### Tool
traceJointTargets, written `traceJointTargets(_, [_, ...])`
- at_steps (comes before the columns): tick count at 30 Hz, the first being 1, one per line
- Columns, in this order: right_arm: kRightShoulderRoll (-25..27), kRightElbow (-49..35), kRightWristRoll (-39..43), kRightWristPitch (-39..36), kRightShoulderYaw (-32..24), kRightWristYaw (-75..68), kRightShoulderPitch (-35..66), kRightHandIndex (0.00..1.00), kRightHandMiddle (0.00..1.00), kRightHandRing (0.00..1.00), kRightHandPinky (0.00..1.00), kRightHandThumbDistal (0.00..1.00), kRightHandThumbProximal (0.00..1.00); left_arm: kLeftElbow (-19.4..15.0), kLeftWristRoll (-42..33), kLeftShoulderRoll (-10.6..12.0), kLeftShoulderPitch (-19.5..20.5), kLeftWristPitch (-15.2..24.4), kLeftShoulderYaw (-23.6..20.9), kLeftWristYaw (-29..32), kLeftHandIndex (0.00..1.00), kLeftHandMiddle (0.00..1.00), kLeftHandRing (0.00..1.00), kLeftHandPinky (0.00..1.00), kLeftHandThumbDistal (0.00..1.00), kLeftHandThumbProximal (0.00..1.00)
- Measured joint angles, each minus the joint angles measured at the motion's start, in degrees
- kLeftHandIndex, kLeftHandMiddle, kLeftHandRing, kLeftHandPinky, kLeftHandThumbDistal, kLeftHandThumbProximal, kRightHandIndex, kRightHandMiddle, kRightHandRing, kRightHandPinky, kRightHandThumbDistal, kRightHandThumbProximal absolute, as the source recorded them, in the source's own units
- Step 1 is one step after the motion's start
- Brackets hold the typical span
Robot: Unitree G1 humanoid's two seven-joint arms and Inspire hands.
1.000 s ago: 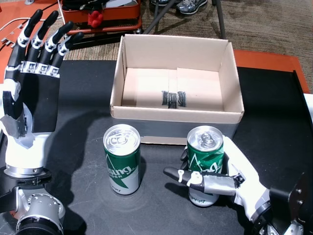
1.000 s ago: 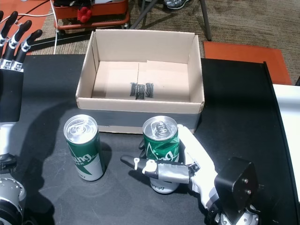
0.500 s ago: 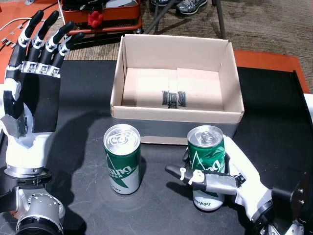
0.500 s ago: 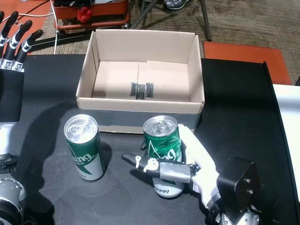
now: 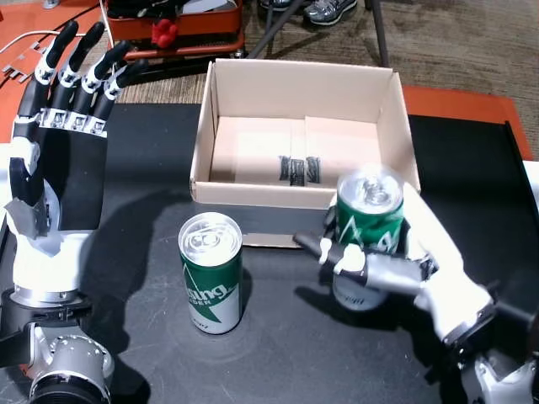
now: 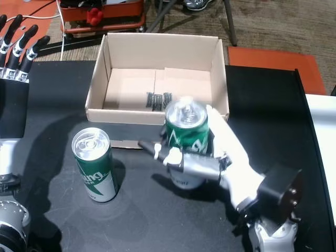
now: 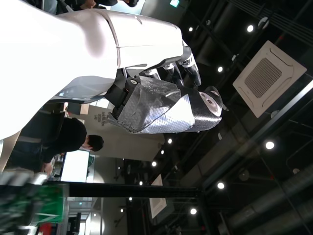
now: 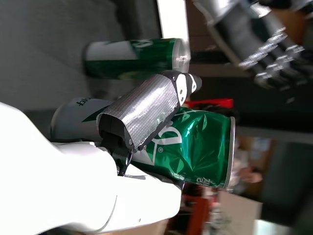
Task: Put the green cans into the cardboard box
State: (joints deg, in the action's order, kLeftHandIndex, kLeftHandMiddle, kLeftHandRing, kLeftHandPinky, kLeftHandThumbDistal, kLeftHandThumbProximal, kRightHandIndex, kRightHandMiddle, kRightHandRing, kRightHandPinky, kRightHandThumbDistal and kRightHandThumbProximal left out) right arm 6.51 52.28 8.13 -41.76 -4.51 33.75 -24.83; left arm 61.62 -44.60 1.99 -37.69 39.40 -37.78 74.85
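Looking down in both head views, you have the black table (image 5: 152, 168) carrying the empty cardboard box (image 5: 253, 198), its front wall facing your two hands. Your left hand (image 5: 59, 143) is raised at the left with its fingers spread wide and nothing in it, while your right hand (image 5: 404, 265) is wrapped around a green can (image 5: 369, 220), lifted and blurred just in front of the box's front right corner. Your other green can (image 5: 210, 273) stands upright on the table, left of the held one and near the box front.
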Motion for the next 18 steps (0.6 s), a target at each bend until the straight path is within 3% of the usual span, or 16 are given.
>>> traceJointTargets(4, [0.4,-4.4,1.2,0.4,-0.2,1.2,0.1,0.19,0.26,0.29,0.26,0.93,0.18,0.2,0.0,0.0,-0.5,0.0,0.0,-0.2,0.7,0.76,0.83,0.82,0.38,0.71])
traceJointTargets(8, [1.4,-9.7,1.0,1.6,0.1,0.8,0.2,0.15,0.23,0.28,0.27,0.89,0.13,0.6,0.1,0.0,-0.9,0.0,0.0,-0.4,0.69,0.76,0.83,0.82,0.4,0.72])
traceJointTargets(14, [3.4,-21.9,1.9,4.7,0.8,0.8,-1.3,0.12,0.2,0.25,0.27,0.86,0.14,1.7,0.4,0.0,-1.7,0.7,0.0,-1.0,0.69,0.76,0.83,0.82,0.4,0.76])
traceJointTargets(18, [5.1,-26.6,2.9,6.6,0.7,0.7,-5.4,0.17,0.21,0.24,0.27,0.8,0.13,2.1,0.7,0.2,-1.9,1.2,0.1,-1.7,0.7,0.76,0.82,0.82,0.4,0.75])
